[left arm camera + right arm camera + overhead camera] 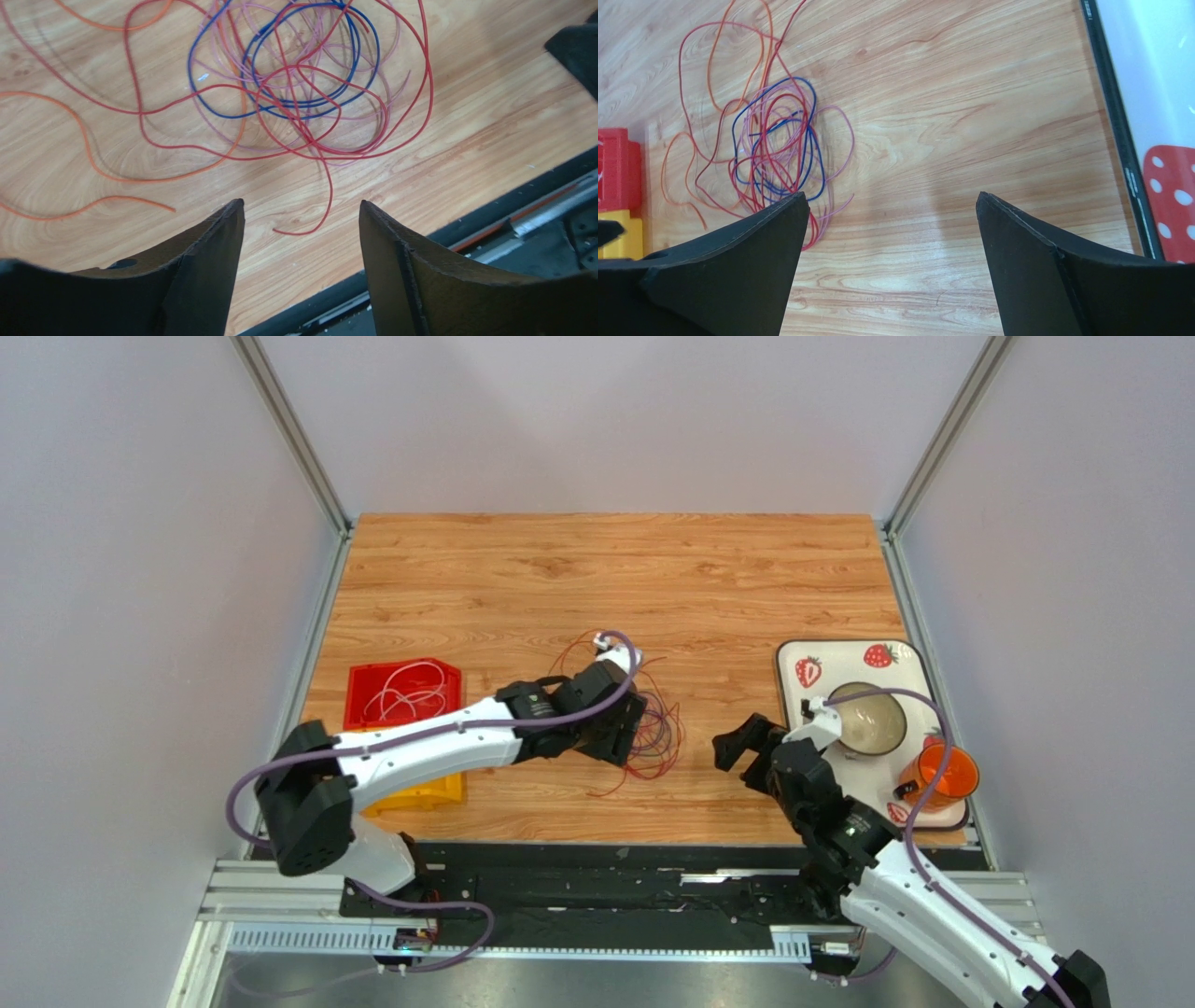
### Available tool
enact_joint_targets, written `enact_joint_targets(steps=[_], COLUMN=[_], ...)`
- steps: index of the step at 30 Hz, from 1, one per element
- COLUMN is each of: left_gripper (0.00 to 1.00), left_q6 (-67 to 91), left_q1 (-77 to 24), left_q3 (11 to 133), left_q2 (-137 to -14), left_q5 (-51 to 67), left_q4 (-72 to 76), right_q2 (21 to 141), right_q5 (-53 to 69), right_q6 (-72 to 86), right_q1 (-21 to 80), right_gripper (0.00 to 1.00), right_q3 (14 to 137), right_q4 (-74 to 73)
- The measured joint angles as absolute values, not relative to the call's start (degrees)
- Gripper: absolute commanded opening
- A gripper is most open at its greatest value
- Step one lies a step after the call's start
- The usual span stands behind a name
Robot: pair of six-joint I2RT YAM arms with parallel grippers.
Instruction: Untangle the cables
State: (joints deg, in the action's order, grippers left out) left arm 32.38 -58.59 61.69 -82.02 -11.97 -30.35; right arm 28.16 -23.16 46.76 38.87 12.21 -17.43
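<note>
Fingers of the left gripper (pixel 302 206) fill the bottom of its wrist view, spread apart with nothing between them; bare table (pixel 491 126) shows in the gap, and a loose red end curls just ahead of the tips. Beyond lie the cables (pixel 309 91): red, orange, blue and pale pink wires, looped through one another in a flat knot near the table's front edge, about midway across; orange strands trail off to one side. From above, the left arm reaches across from its base so that its gripper hangs over the left side of the heap; that pose looks chosen for coming down on a single strand, though none is held now. Right gripper (pixel 892 197) has its fingers wide as well, empty; it stands off to the right of the heap with bare wood between, and I judge it is placed there to pin or pull the other side. One white cable (pixel 407 697) sits coiled in a red bin (pixel 368 672) at the left, apart from the knot, which suggests freed wires go there; the tray (pixel 845 661) with bowl (pixel 867 725) and cup (pixel 954 773) at the right seems to have no part in this.
</note>
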Motion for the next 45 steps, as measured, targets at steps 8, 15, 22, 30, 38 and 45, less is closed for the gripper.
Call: enact_joint_targets(steps=[8, 15, 22, 30, 38, 45], left_gripper=[0.92, 0.93, 0.94, 0.79, 0.61, 0.63], left_q6=[34.9, 37.8, 41.8, 45.5, 47.5, 48.7], left_q1=[-63.3, -63.2, -63.3, -63.3, -63.3, -63.3], left_q3=[68.6, 68.9, 69.0, 70.4, 76.2, 78.6], left_q2=[-95.4, -98.5, -101.7, -103.9, -108.6, -109.5], left_q5=[-15.9, -17.2, -19.3, -23.0, -27.7, -31.0], left_q4=[-28.6, -27.0, -26.5, -26.9, -31.4, -35.5], right_q2=[34.9, 38.6, 40.1, 43.6, 45.1, 46.0], right_q5=[-24.6, -24.4, -23.4, -21.8, -20.3, -19.1], right_q6=[48.7, 48.6, 48.3, 47.5, 46.7, 46.4], right_q1=[38.3, 38.0, 37.8, 37.4, 36.8, 36.2], right_gripper=[0.96, 0.96, 0.97, 0.97, 0.97, 0.97], right_q3=[12.3, 12.8, 13.3, 14.4, 14.7, 14.7], right_q4=[-18.0, -17.7, -16.8, -15.3, -14.2, -13.8])
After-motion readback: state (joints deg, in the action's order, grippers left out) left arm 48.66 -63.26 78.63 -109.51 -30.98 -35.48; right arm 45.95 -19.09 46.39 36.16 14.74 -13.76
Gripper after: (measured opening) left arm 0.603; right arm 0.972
